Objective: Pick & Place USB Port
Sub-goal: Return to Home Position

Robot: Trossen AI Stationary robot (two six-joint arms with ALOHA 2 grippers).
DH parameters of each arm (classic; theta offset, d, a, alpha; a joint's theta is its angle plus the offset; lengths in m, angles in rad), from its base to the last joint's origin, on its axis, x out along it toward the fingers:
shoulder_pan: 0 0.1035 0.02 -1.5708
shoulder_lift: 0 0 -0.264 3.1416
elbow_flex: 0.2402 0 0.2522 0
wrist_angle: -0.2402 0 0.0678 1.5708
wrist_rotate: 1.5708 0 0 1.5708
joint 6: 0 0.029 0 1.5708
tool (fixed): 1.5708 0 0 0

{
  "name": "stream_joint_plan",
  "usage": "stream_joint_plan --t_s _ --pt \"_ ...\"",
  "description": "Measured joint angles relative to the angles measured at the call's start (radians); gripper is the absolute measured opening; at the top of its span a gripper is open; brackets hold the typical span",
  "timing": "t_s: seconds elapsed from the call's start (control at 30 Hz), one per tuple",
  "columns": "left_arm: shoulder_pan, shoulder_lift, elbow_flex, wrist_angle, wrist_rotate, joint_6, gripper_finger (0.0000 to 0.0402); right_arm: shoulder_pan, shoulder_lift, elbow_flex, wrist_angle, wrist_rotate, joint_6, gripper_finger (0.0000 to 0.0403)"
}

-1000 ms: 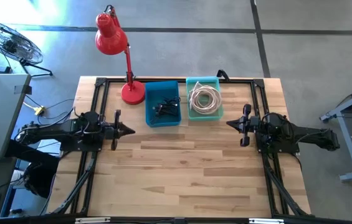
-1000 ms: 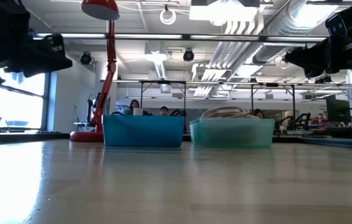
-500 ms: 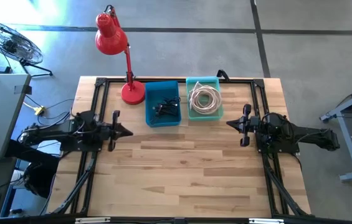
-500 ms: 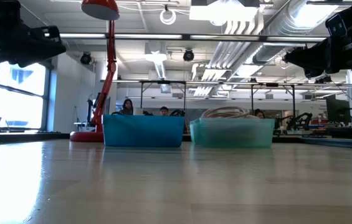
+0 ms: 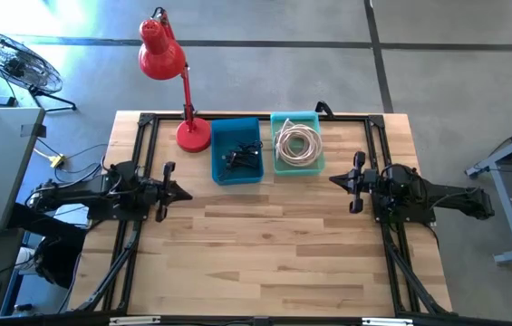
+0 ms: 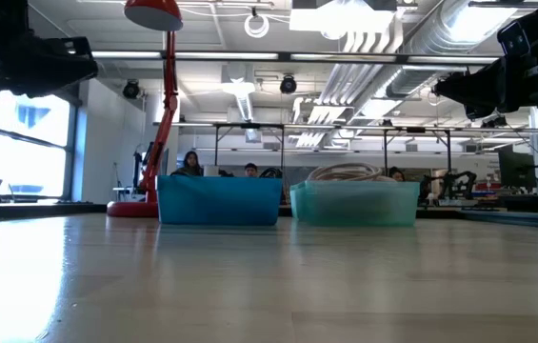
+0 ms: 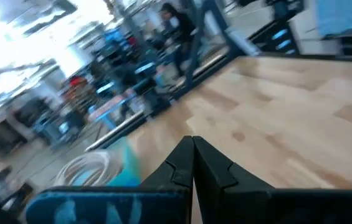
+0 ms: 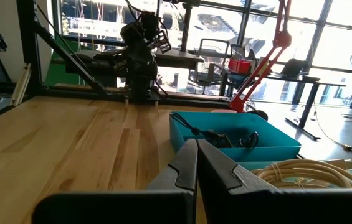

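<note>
The table (image 5: 265,254) fills the middle of the high view. Returning home well means folding the left arm in at centre-left and the right arm at centre-right, each kept on its own side and raised off the wood. The blue bin (image 5: 237,179) and green bin (image 5: 297,116) sit side by side at upper centre, one holding the black cable (image 5: 242,160) and the other the coiled white cable (image 5: 297,145), so the sorting looks finished. The left gripper (image 5: 188,190) and right gripper (image 5: 333,179) are both clenched on nothing, which suits parking, provided neither swings toward a bin rim.
</note>
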Motion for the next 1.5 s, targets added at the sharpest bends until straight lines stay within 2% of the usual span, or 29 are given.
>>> stream_joint_plan --t_s 0.2,0.53,0.8,0.97,1.5 --pt "0.0 0.0 -0.03 0.071 -0.133 -0.025 0.0 0.0 0.0 0.0 0.0 0.0 0.0 0.0001" --pt "0.0 0.0 -0.049 0.174 -0.039 0.003 0.0 0.0 0.0 0.0 0.0 0.0 0.0 0.0001" --pt "0.0 0.001 -0.049 0.103 -0.054 0.009 0.0 0.0 0.0 0.0 0.0 0.0 0.0 0.0" --pt "0.0 0.009 -0.05 0.102 -0.098 0.009 0.0 0.0 0.0 0.0 0.0 0.0 0.0 0.0" --pt "0.0 0.009 -0.05 0.103 -0.101 0.006 0.0 0.0 0.0 0.0 0.0 0.0 0.0 0.0"
